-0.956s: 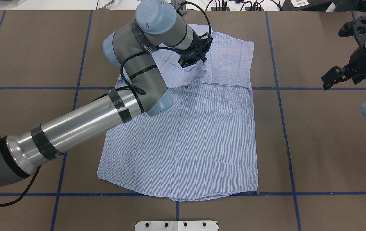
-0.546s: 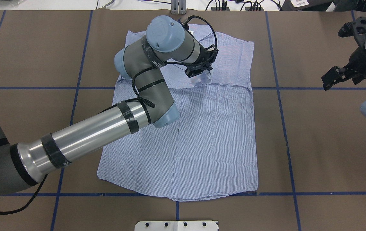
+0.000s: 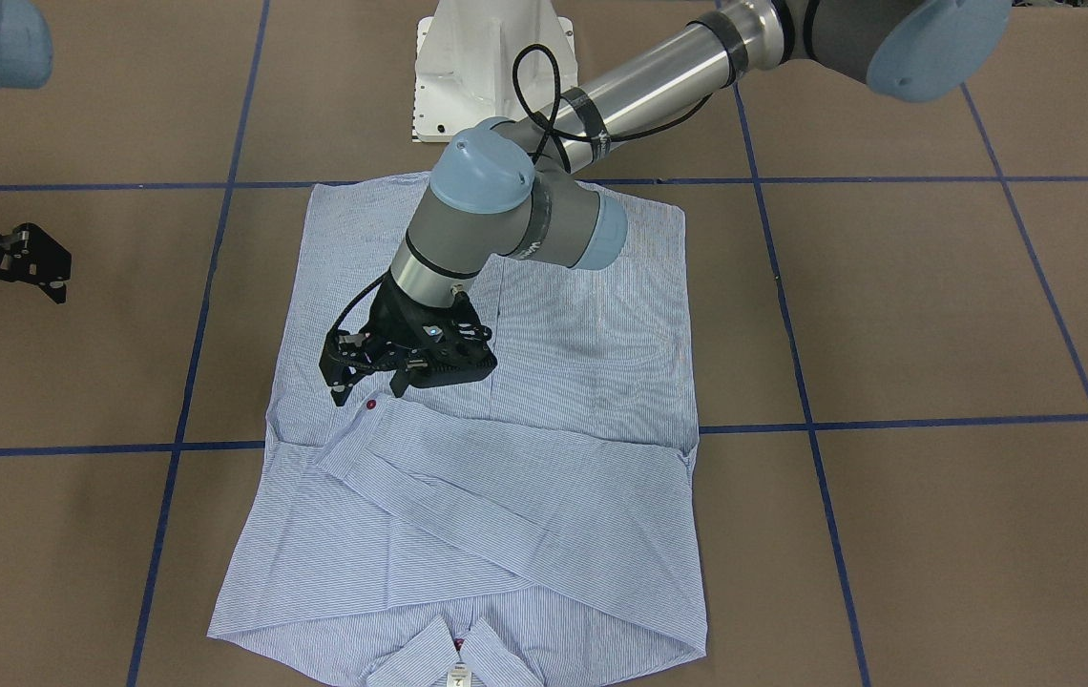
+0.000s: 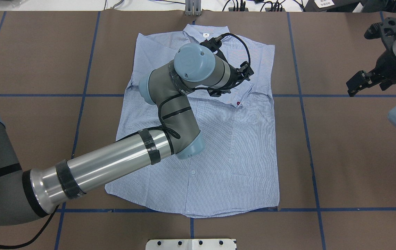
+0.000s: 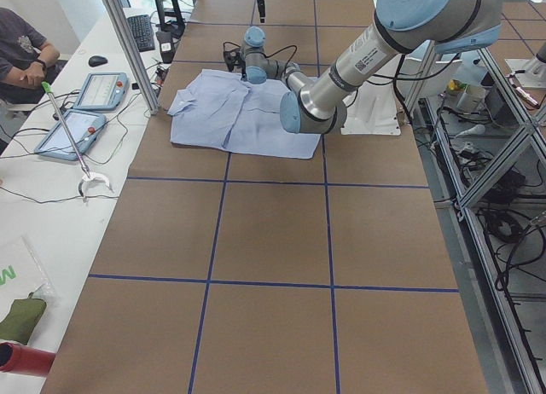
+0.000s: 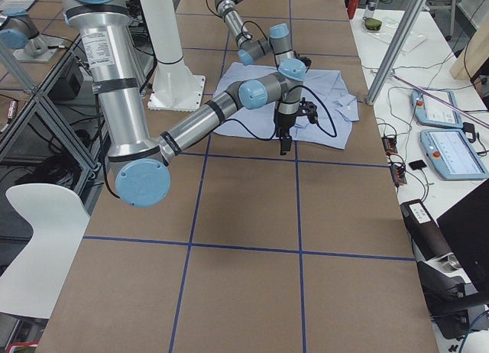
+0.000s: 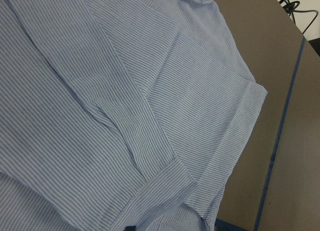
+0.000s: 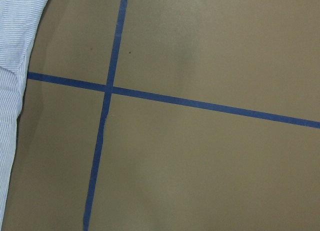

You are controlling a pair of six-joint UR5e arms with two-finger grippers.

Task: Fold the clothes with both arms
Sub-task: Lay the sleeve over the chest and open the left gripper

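Observation:
The striped light-blue shirt (image 4: 236, 156) lies flat on the brown table, buttons up, with its collar (image 4: 203, 33) at the far edge. It also shows in the front view (image 3: 554, 496). A sleeve lies folded across the chest, and its cuff with a red button (image 3: 370, 405) rests on the shirt. My left gripper (image 3: 367, 382) hovers just over that cuff, open and empty. It is partly hidden under its wrist in the overhead view (image 4: 229, 93). My right gripper (image 4: 352, 88) is open and empty over bare table, right of the shirt in the overhead view and left of it in the front view (image 3: 52, 272).
The white pedestal base (image 3: 491, 67) stands at the near table edge. Blue tape lines (image 4: 302, 104) cross the brown table (image 4: 357, 156). An operator (image 5: 21, 44) and tablets (image 5: 98, 91) are at a side bench beyond the far edge.
My left gripper carried the lifted sleeve to the right across the chest, lowered it and let go. The sleeve now lies flat. The right arm barely moved.

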